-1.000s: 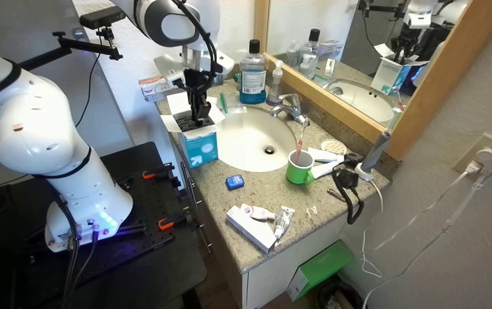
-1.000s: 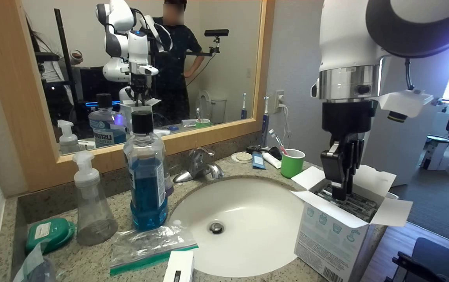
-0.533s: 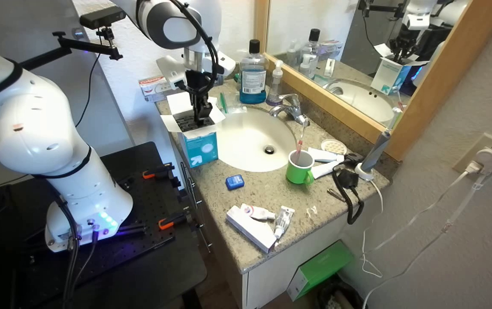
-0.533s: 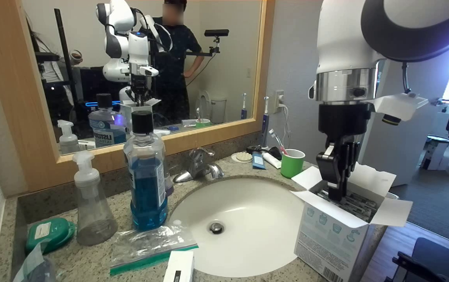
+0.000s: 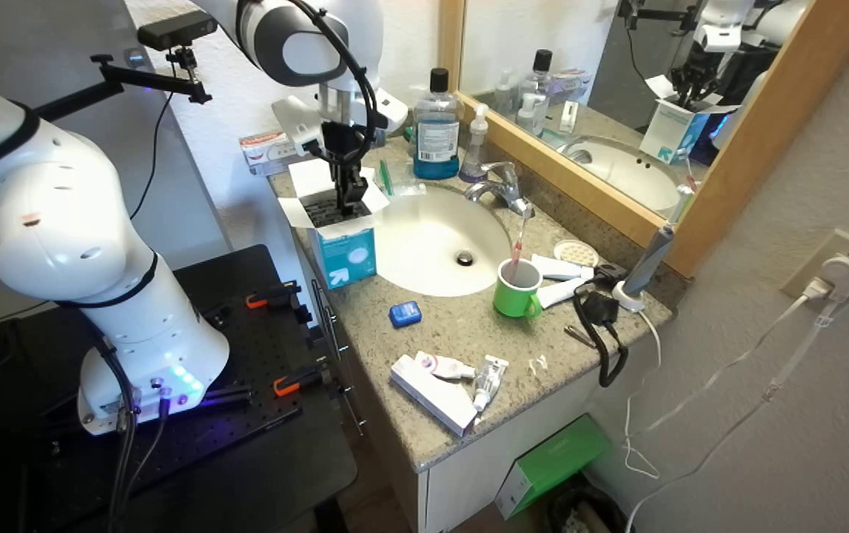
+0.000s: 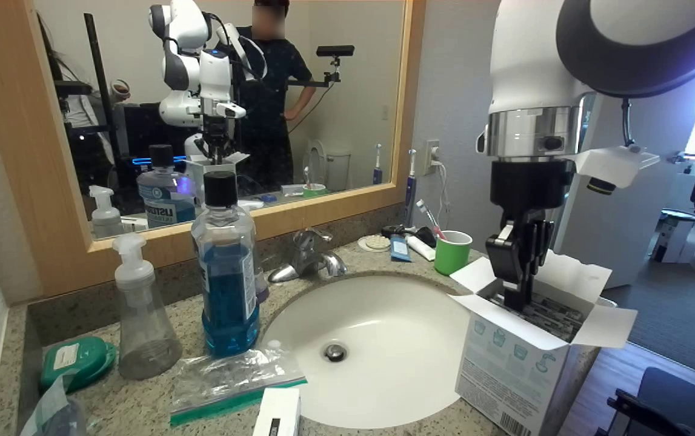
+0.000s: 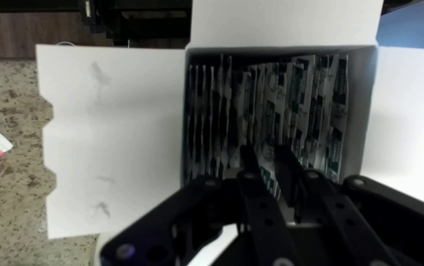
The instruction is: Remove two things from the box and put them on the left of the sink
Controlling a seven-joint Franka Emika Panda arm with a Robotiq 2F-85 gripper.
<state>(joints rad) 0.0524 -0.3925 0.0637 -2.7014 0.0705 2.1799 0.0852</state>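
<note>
The teal-and-white box (image 5: 346, 260) stands with its flaps spread at the edge of the white sink (image 5: 424, 248), and shows its printed white side in an exterior view (image 6: 502, 378). Thin packets (image 7: 304, 96), packed upright in a row, fill it. My gripper (image 7: 264, 149) points down into the open top in both exterior views, its fingertips at the level of the packets. A narrow gap separates the fingers (image 7: 248, 157); packet edges show below and between them. Whether a packet touches the fingers cannot be told.
Beside the basin stand a green cup (image 5: 517, 292) with a toothbrush, a blue puck (image 5: 405, 314) and a long white carton (image 5: 433, 396). A mouthwash bottle (image 6: 226, 284), a pump bottle (image 6: 141, 315) and a plastic bag (image 6: 232, 381) occupy the counter elsewhere. The chrome faucet (image 6: 308, 260) overhangs the sink.
Over the box opening, my gripper has shifted slightly toward the sink. Its fingers look a little closer together than before. Packets and box look much the same.
</note>
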